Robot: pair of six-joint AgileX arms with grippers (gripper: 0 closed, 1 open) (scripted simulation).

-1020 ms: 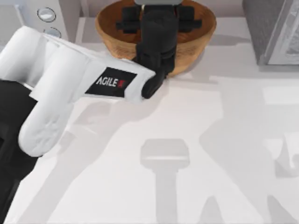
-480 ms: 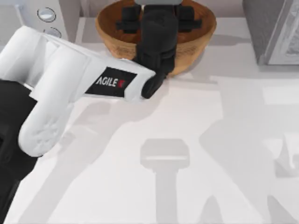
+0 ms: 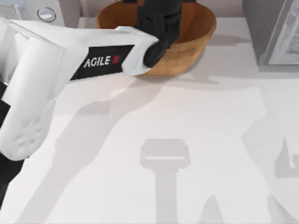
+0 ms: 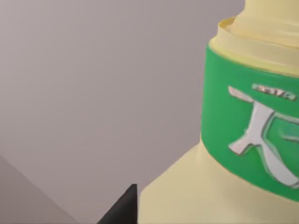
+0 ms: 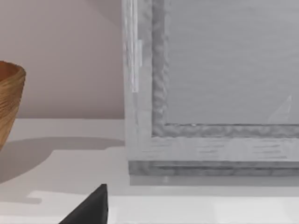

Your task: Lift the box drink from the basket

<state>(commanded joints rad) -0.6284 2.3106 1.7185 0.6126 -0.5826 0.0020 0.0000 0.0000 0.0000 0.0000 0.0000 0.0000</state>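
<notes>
Top view shows the left end effector (image 3: 156, 11) over the basket (image 3: 196, 44) at the desk's far edge, apparently gripping the drink (image 4: 224, 186) seen close at its wrist; next, a straight lift clear of the rim.

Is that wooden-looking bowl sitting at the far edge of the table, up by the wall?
Yes: in the top view the basket sits at the table's far edge, with the left arm's dark wrist reaching over it.

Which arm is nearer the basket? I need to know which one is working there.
Left. The left arm reaches over the basket at the table's far edge. The right arm is off to the side, its wrist view seeing the basket's rim farther away.
</notes>
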